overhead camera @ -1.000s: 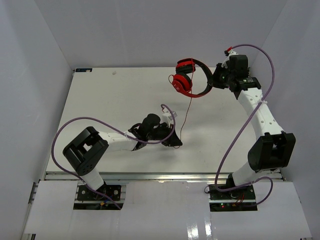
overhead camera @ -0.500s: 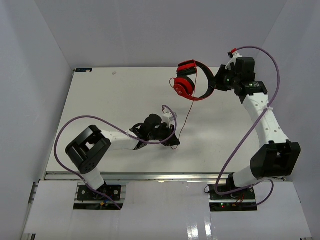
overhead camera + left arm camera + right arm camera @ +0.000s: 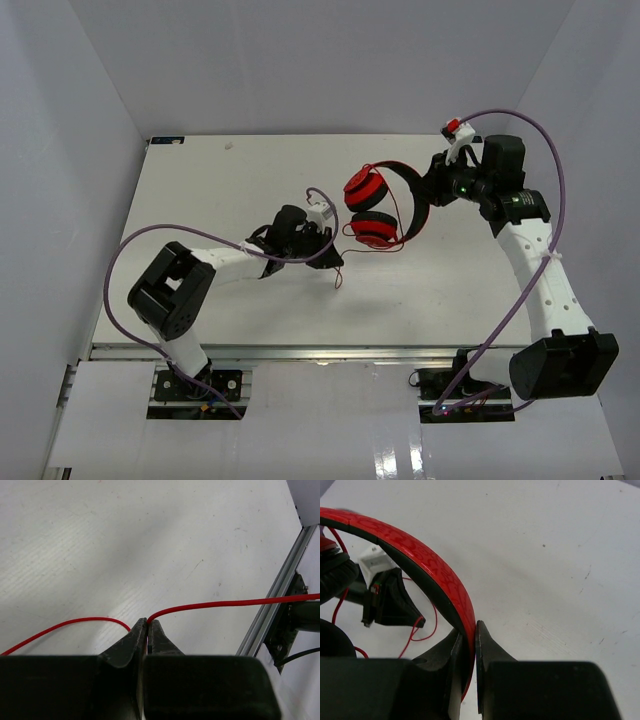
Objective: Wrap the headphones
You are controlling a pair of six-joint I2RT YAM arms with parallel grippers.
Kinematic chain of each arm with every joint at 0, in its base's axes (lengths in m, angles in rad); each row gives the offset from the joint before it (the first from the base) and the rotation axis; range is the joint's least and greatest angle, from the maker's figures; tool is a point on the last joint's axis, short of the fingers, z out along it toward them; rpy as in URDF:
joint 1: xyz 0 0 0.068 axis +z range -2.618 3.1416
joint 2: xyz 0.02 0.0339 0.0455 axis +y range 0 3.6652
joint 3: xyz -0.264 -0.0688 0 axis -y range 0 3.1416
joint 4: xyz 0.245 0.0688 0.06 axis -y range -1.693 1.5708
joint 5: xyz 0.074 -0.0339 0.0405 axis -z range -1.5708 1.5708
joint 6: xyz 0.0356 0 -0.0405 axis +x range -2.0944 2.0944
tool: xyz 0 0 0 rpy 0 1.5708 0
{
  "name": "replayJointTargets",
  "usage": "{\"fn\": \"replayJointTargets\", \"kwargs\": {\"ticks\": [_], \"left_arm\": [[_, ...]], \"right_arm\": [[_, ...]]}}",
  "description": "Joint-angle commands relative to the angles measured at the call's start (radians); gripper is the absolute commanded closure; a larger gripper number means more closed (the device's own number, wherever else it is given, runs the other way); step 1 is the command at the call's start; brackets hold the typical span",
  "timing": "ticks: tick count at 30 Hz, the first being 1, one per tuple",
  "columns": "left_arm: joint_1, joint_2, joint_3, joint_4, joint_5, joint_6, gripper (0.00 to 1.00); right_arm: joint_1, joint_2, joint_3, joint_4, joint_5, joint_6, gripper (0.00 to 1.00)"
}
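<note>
Headphones (image 3: 372, 190) held by right gripper (image 3: 469, 630), cord (image 3: 225, 602) pinched in left gripper (image 3: 147, 624), purple cables (image 3: 105, 285) alongside

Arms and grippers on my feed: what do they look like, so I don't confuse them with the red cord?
The left arm and right arm have white links with chunky black joints, each trailing a thick purple cable. The left gripper and right gripper have black, tapering wedge-shaped fingers.

Headphones (image 3: 373, 229), cord (image 3: 225, 603) red; headband (image 3: 420, 557) crackled red, black underside.
</note>
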State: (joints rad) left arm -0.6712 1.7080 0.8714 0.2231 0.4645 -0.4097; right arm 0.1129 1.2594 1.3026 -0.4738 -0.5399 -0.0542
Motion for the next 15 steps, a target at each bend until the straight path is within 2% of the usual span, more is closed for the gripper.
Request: {"fn": "replayJointTargets", "kwargs": {"ticks": [1, 8, 15], "left_arm": [[0.056, -0.011, 0.110, -0.099, 0.074, 0.086, 1.00], [0.160, 0.019, 0.221, -0.219, 0.099, 0.148, 1.00], [0.225, 0.010, 0.373, -0.344, 0.113, 0.172, 1.00]], "right_arm": [[0.026, -0.061, -0.048, -0.013, -0.082, -0.186, 0.92], [0.073, -0.156, -0.142, -0.041, 0.028, -0.387, 0.92], [0.106, -0.194, -0.219, 0.003, 0.186, -0.466, 0.92]]}}
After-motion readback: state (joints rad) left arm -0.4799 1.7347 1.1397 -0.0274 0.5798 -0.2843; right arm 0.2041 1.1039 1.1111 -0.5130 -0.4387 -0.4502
